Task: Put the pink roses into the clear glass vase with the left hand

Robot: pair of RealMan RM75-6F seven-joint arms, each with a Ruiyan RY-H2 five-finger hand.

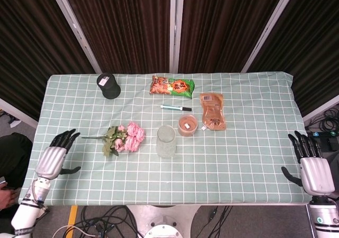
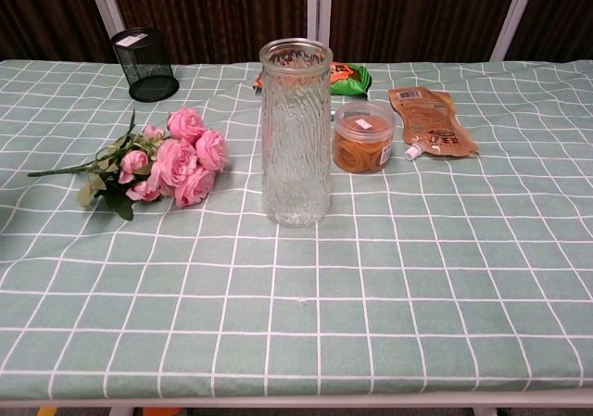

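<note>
From the head view, the table (image 1: 254,158) is covered in a pale green checked cloth and the pink roses (image 1: 126,138) lie flat on it, left of centre about midway between the near and far edges, blooms pointing right and the stem trailing off to the left. Just beside the blooms, to their right, the clear glass vase (image 1: 166,141) stands upright with nothing in it. The left hand (image 1: 55,157) hovers over the near-left corner of the cloth, fingers spread and extended toward the stem end, holding nothing and not touching the flowers. The right hand (image 1: 312,166) hangs off the near-right corner, fingers apart and pointing up, also holding nothing. Toward the far edge sit a black mesh cup (image 1: 108,86) on the left and a green and orange snack packet (image 1: 171,85) near the middle, with a marker pen (image 1: 176,108) lying just in front of the packet. A small tub with an orange lid (image 1: 187,124) sits right of the vase, and a brown pouch (image 1: 212,111) lies beside the tub on its right. From the chest view, the roses (image 2: 176,163) rest on the cloth left of the vase (image 2: 296,130), close but apart from it, leaves and stem reaching toward the left edge. The mesh cup (image 2: 145,64) stands behind them, the tub (image 2: 363,137) and pouch (image 2: 431,119) to the vase's right, and the packet (image 2: 350,80) peeks out behind the glass. Neither hand shows here.
</note>
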